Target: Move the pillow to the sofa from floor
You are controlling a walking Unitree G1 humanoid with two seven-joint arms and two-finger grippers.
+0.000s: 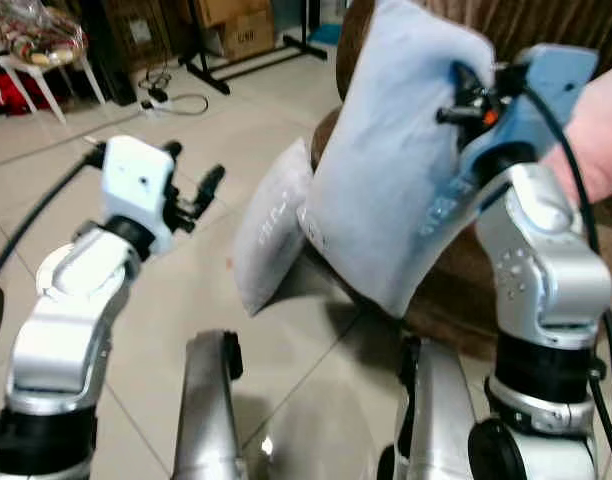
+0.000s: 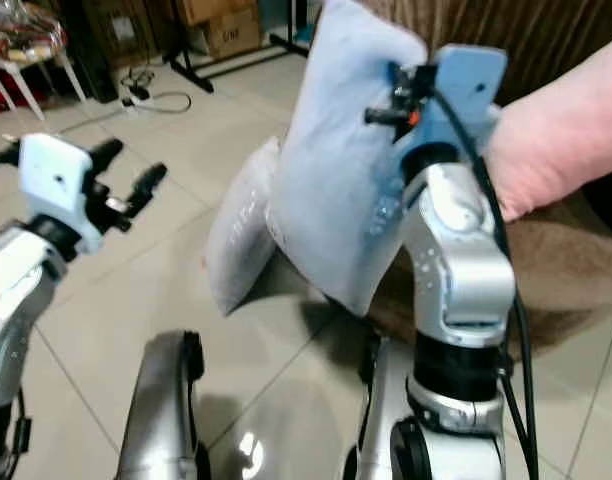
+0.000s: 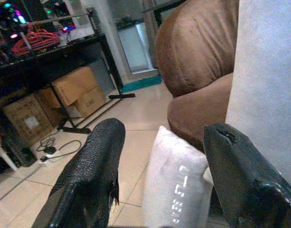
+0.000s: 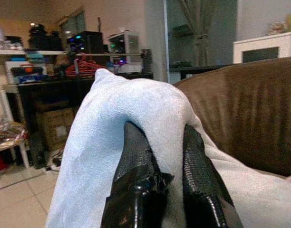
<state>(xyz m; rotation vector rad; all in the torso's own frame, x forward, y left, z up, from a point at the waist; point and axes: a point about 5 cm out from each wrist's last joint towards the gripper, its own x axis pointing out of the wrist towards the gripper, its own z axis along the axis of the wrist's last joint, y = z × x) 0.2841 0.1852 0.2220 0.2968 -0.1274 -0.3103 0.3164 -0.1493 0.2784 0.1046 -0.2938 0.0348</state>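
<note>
Pillow (image 1: 386, 180) hangs pinched in right pincer (image 4: 167, 142) beside sofa (image 3: 198, 71); left pincer (image 3: 160, 156) gapes wide.

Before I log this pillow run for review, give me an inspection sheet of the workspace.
Surface: beige tiled floor, glossy.
Job's things: pale blue soft pillow lifted off the floor, in front of the brown fabric sofa.
Clutter: a second, grey-white pillow with printed lettering stands on the floor, leaning against the sofa.
Grippers: right gripper pinches a fold of the blue pillow; left gripper open, holding nothing, raised beside the pillows.
Cables: power strip with black cord on the floor; black cable along the right arm.
Surroundings: cardboard boxes under a dark shelf, white stool; a pink pillow beside the right arm.
</note>
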